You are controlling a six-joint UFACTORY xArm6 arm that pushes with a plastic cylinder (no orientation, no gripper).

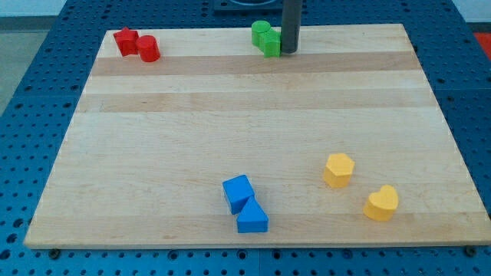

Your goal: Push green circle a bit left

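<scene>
Judging progress: my tip is set at the green pair's right side, so the leftward push looks ready or just beginning; whether any shift is made, I cannot tell from one view.
Red pair: a red star-like block [126,40] and a red cylinder [149,49] touch each other at the board's top left, well apart from the job.
Blue pair: a blue cube [238,192] and a blue triangular block [252,218] touch near the view's bottom.
Green circle [260,31]: at the top edge, a rounded bright green block, pressed against a second green block [271,44]; which of the two is the circle is probably the upper-left one, though the shapes merge.
My tip [288,51]: just right of the green pair, touching or nearly so; a plain rod, no jaws to open or close, holding nothing.
Yellow pair: a yellow hexagon [338,169] and a yellow heart [381,203], lower right, apart.
Board [230,123]: bare wood lies left of the green pair.
</scene>
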